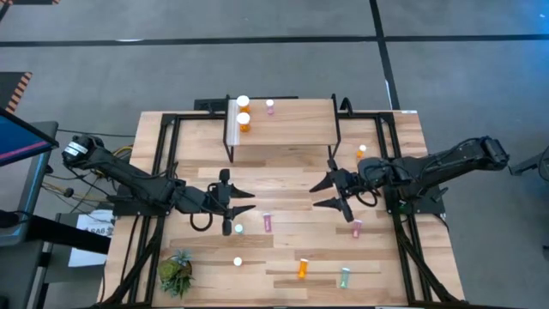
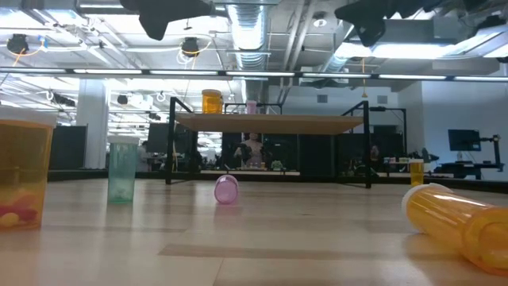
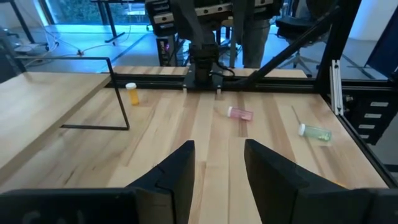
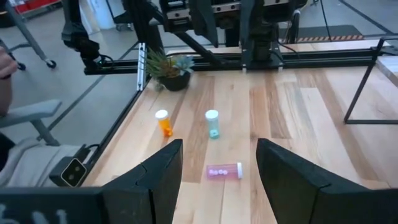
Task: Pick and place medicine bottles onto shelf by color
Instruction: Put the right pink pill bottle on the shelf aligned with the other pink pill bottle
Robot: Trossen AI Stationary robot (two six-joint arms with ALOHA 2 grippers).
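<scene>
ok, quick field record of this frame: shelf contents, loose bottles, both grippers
shelf: orange bottle, white-capped bottle, small pink bottle
on table, lying: pink bottle, pink bottle by right gripper, orange bottle, green bottle
on table, upright: green bottle, small orange bottle
left gripper: open, empty, above table
right gripper: open, empty, above table
plant: front left corner
</scene>
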